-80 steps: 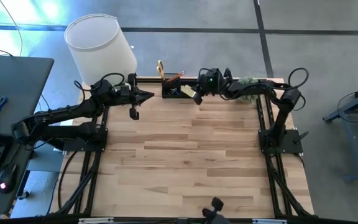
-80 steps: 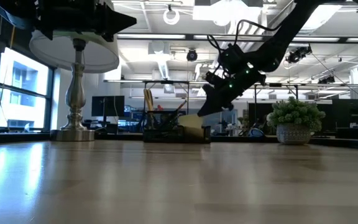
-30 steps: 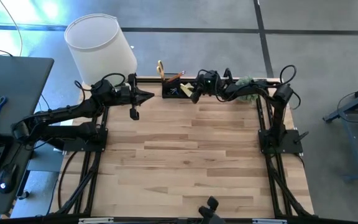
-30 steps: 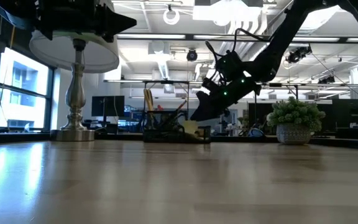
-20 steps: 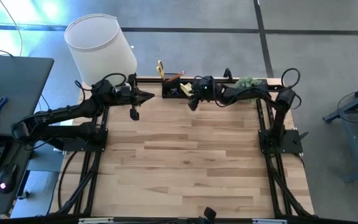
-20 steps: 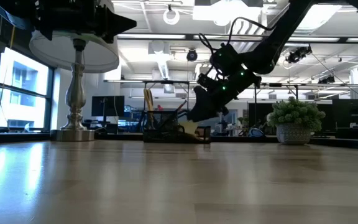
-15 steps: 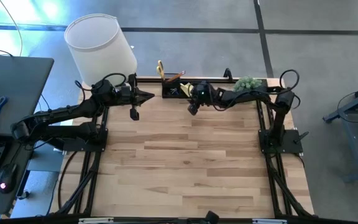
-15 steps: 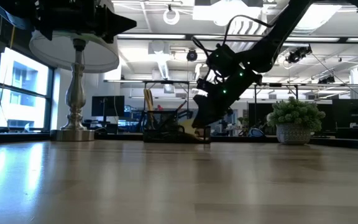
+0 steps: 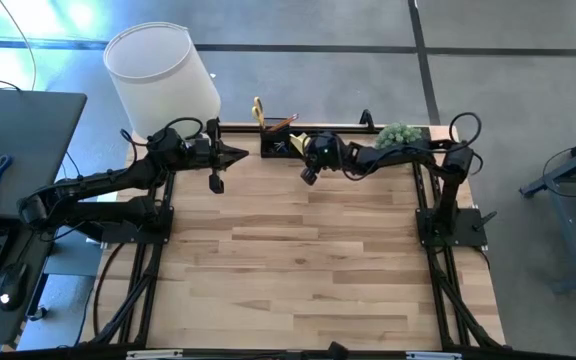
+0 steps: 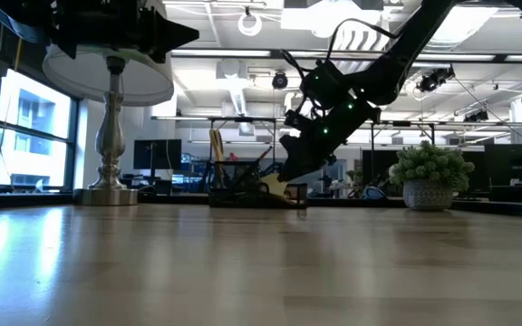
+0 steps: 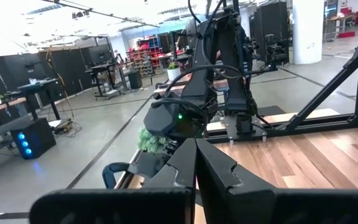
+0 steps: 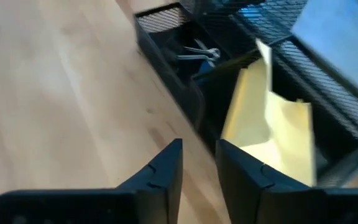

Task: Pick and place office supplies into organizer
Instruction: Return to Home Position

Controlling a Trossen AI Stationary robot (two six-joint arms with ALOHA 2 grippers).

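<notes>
**Change.** Right gripper: 2.7 s ago it hung higher, off the organizer's end, with a yellow sheet under its tips. It now sits lower at the front wall of the small black wire-mesh desk organizer. Its fingers stand a narrow gap apart with only bare wood between them, gripping nothing. The square yellow paper sticky-note pad lies inside the organizer's low tray, just ahead of the fingertips, tilted against the mesh and free of both fingers.

**Meaning.** The pad reads as delivered. The emptied gripper appears free to draw back to its rest pose.

**Count.**
- Black organizer: one, directly ahead of the right gripper.
- Yellow pad: one, in the tray.
- Small metal wire clips: a small cluster in the next compartment, farther from the fingertips than the pad; the number cannot be told.
- Slim wooden pencils: standing in the taller cup section; the number cannot be told.
- Left gripper: one, fingers pressed together and empty, waiting well apart on the organizer's far side.
</notes>
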